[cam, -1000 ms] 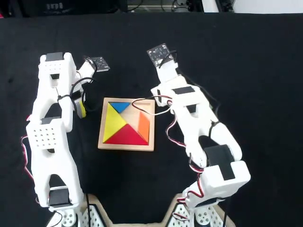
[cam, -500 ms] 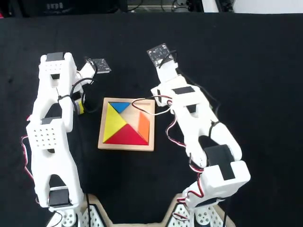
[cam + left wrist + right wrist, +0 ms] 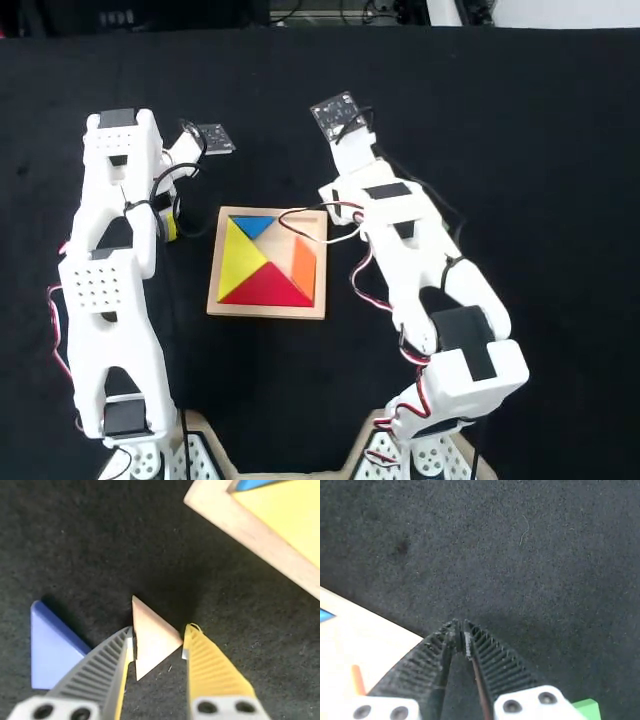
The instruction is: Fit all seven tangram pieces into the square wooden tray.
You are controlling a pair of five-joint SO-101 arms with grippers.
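Note:
The square wooden tray [image 3: 266, 306] lies mid-table and holds a blue triangle [image 3: 253, 225], a yellow triangle [image 3: 242, 262], a red triangle [image 3: 268, 288] and an orange piece [image 3: 304, 262]. Left of the tray, my left gripper [image 3: 158, 630] is down on the cloth, shut on a pale triangle [image 3: 152, 639] that both fingers touch. A loose blue piece [image 3: 50, 650] lies just beside it. My right gripper [image 3: 460, 627] is shut on nothing, hovering over black cloth off the tray's far right corner [image 3: 370, 645].
A green piece [image 3: 585, 705] peeks in at the edge of the right wrist view. Part of the tray floor [image 3: 285, 240] is bare wood. Both white arms flank the tray; black cloth stretches far and to the right.
In the high view the left gripper's yellow finger has drawn in slightly beside the tray. The right arm and the tray have not moved.

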